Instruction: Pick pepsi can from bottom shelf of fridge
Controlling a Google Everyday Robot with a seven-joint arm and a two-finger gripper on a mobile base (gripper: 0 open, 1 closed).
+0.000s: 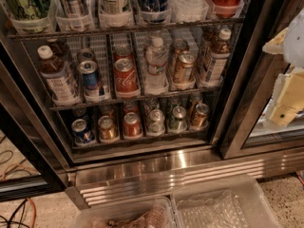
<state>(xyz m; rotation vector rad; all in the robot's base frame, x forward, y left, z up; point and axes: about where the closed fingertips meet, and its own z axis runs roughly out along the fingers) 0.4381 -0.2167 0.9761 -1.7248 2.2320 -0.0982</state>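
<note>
The fridge (pixel 180 167) stands open in front of me, with a ribbed steel base. The bottom shelf (pixel 142 140) is a dark wire rack holding lanes of short cans. The pepsi can (pixel 82 131) is the front can in the leftmost lane: blue, with a silver top and pull tab, standing upright. Beside it to the right stand a gold can (pixel 108 128) and a red can (pixel 132 125). My gripper (pixel 286 99), white and pale yellow, hangs at the far right edge in front of the right glass door, well right of and above the pepsi can, holding nothing that I can see.
The middle rack holds a taller blue can (pixel 91 81), a Coca-Cola can (pixel 125 75) and bottles. A dark door frame (pixel 247 108) runs between my gripper and the shelves. The open left door (pixel 23 141) juts out. Two clear plastic bins (pixel 223 203) sit on the floor below.
</note>
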